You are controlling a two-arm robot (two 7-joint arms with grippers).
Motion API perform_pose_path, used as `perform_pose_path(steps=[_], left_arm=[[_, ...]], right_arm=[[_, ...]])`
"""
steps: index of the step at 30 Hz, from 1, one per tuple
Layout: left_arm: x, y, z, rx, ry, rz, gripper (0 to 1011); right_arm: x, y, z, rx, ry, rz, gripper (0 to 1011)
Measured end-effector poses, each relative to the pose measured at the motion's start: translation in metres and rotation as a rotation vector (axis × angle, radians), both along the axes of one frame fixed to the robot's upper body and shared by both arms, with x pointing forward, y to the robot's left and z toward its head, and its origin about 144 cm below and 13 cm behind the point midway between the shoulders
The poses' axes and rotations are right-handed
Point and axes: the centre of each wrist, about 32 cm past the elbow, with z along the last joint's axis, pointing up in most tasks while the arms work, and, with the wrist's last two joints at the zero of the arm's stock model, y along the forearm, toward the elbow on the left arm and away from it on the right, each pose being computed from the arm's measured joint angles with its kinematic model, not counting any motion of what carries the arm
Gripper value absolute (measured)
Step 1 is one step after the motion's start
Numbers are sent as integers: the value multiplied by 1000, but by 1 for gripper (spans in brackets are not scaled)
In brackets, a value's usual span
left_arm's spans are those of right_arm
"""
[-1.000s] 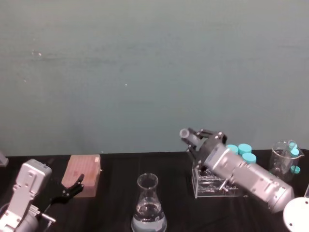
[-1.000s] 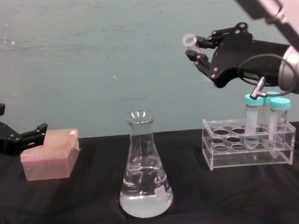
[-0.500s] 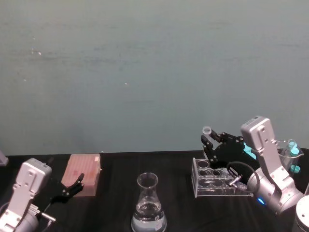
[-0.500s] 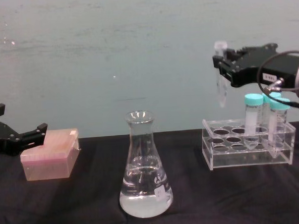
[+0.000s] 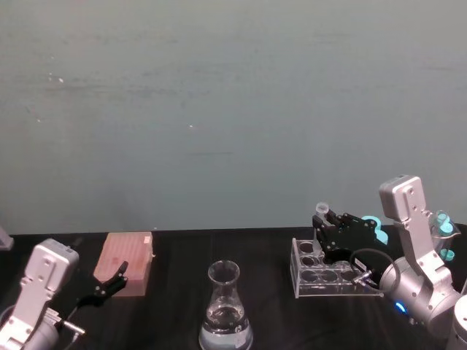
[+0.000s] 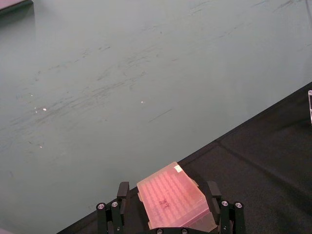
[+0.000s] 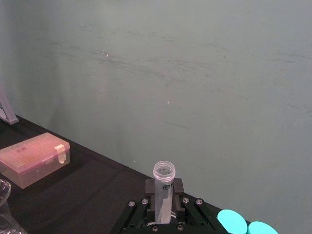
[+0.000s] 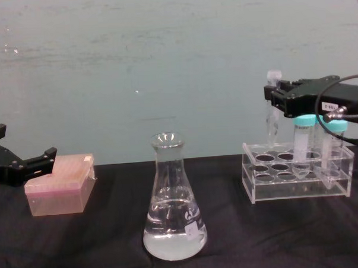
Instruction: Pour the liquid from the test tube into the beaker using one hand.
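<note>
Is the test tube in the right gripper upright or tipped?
Upright: the test tube hangs mouth-up in the right gripper, its tip above the tube rack.

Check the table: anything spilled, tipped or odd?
Nothing stands out. The flask stands upright with clear liquid in its base, and no puddle shows on the black cloth. The right claw holds the small tube upright over the rack.

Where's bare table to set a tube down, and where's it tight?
Free: the black cloth between the pink box and the beaker, and between the beaker and the clear rack. Tight: over the rack, where the right gripper holds the test tube upright beside the teal-capped tubes. Left gripper sits by the box.
</note>
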Motion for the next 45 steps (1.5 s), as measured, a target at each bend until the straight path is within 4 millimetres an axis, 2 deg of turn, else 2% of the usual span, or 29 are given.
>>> perform_pose_path(steps=[29,45], left_arm=[[0,0,0,0,0,0,1000],[0,0,0,0,0,0,1000]], right_arm=[[14,6,-15,-28,58,-6,222],[21,2,-24,-18,87,-16,222]])
